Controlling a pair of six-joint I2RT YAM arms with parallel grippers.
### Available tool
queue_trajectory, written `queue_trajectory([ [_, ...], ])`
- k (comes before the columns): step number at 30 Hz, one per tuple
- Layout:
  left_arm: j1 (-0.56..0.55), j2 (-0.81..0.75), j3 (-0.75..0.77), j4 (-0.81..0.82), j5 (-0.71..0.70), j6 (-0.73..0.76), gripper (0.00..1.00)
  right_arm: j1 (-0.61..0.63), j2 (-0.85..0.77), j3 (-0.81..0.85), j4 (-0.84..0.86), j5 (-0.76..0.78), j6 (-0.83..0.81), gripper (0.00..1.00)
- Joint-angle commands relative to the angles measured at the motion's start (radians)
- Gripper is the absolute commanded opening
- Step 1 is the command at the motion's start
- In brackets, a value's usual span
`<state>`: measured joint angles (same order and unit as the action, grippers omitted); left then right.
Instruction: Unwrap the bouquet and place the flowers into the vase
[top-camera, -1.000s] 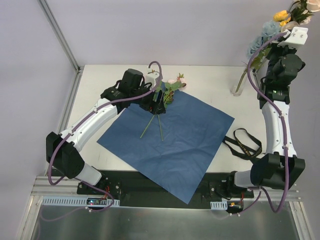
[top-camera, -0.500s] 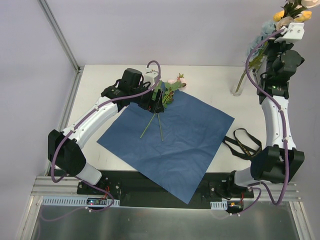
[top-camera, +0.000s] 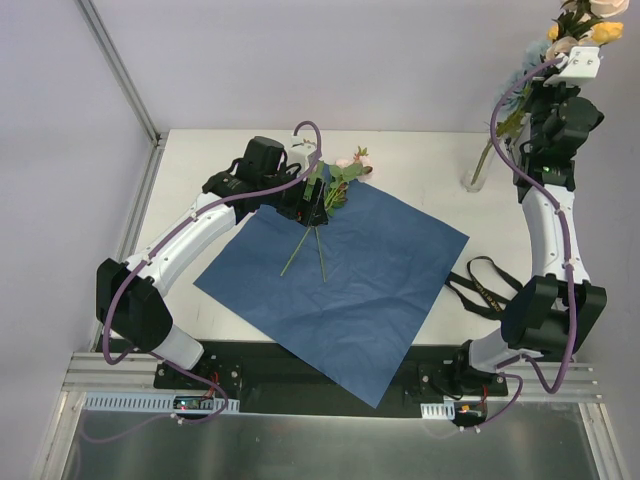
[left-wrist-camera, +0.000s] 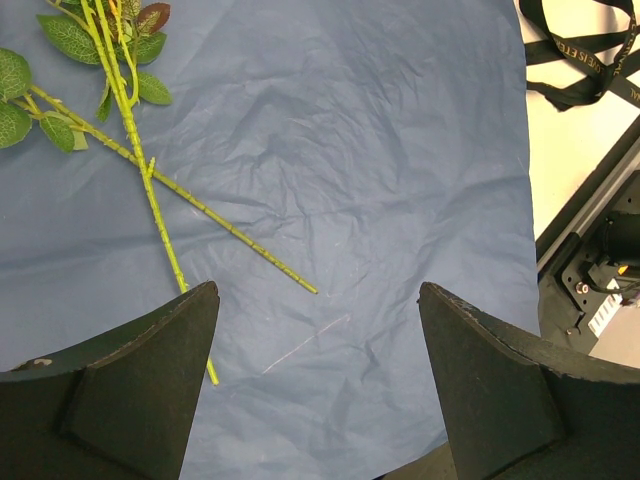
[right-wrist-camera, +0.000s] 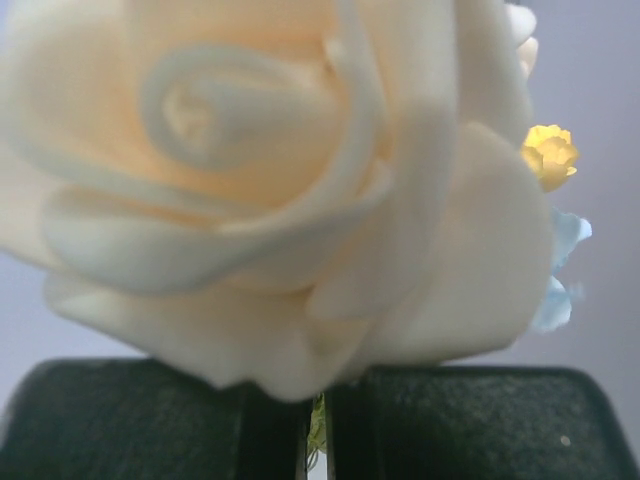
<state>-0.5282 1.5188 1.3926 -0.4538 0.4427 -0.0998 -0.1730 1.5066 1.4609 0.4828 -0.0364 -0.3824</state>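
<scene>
The blue paper (top-camera: 350, 280) lies unfolded flat on the table. On its far corner lie pink flowers (top-camera: 347, 170) with leafy green stems (left-wrist-camera: 150, 190). My left gripper (top-camera: 314, 203) hangs well above those stems, open with nothing between its fingers (left-wrist-camera: 318, 290). My right gripper (top-camera: 576, 40) is raised high at the far right, shut on a thin green stem (right-wrist-camera: 316, 440) below a cream rose (right-wrist-camera: 280, 180). Yellow (right-wrist-camera: 548, 152) and pale-blue blooms (right-wrist-camera: 560, 270) sit beside it. The clear vase (top-camera: 473, 182) stands below, with green stems slanting up from it.
The black ribbon (top-camera: 486, 286) lies loose on the table right of the paper, also seen in the left wrist view (left-wrist-camera: 590, 60). The paper's near corner overhangs the black base rail (top-camera: 300, 365). A metal frame post (top-camera: 120, 70) runs along the left.
My right arm has moved slightly to the left, carrying the cream rose. The left arm and the flowers on the paper have stayed put.
</scene>
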Motion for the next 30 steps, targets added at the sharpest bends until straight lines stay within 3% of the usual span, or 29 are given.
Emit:
queue_trajectory([
  [1,0.005,0.004,0.005,0.004,0.022,0.012,0.8,-0.011,0.015,0.062,0.045,-0.046,0.004,0.0],
  [14,0.005,0.007,0.005,0.004,0.028,0.012,0.8,-0.026,-0.002,0.032,-0.019,-0.108,-0.05,0.0],
  [30,0.005,0.007,0.003,0.007,0.034,0.011,0.81,-0.062,0.104,0.174,-0.208,-0.266,-0.049,0.0],
])
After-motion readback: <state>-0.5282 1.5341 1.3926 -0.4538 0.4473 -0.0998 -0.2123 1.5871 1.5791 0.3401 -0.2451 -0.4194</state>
